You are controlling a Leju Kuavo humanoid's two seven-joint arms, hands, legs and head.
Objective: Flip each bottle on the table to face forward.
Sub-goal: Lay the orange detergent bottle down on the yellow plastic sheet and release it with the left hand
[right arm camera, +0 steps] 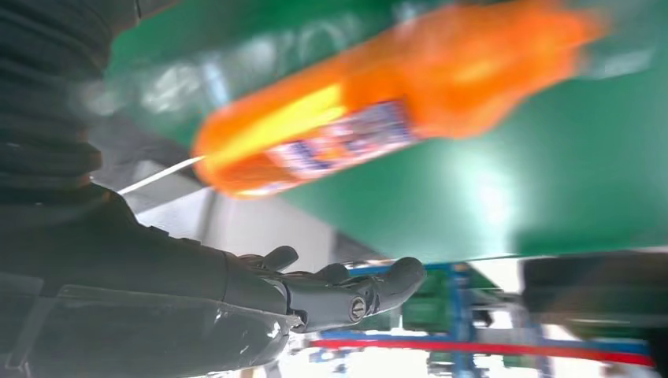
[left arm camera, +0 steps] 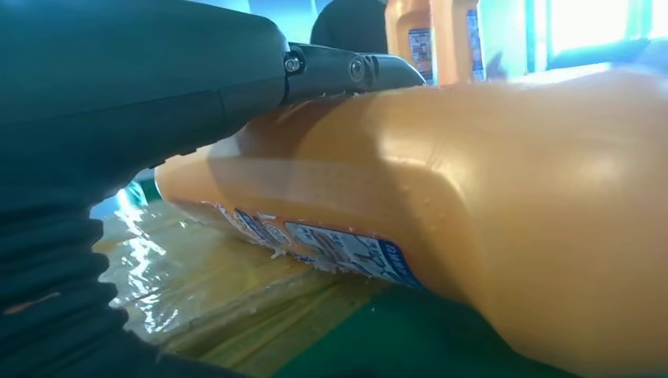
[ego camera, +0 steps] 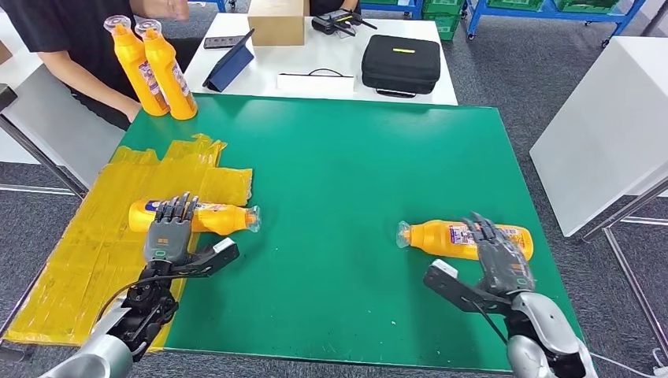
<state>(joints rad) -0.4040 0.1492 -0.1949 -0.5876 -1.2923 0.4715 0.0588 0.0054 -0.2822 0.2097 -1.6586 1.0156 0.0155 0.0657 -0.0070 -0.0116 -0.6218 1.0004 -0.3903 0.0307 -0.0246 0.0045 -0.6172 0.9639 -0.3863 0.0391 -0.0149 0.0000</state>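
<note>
Left robot hand (ego camera: 168, 235) lies fingers-flat over the 9 o'clock bottle (ego camera: 213, 217), unclamped, likely to roll it; right robot hand (ego camera: 496, 253), fingers apart, hovers by the 3 o'clock bottle (ego camera: 441, 236).

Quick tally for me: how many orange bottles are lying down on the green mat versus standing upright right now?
Lying down: 2, one under the left hand at, one at the right hand at
Standing upright: 2, at and
Total: 4

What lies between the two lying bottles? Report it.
Only bare green mat separates the left bottle and right bottle, seen in the head view.
</note>
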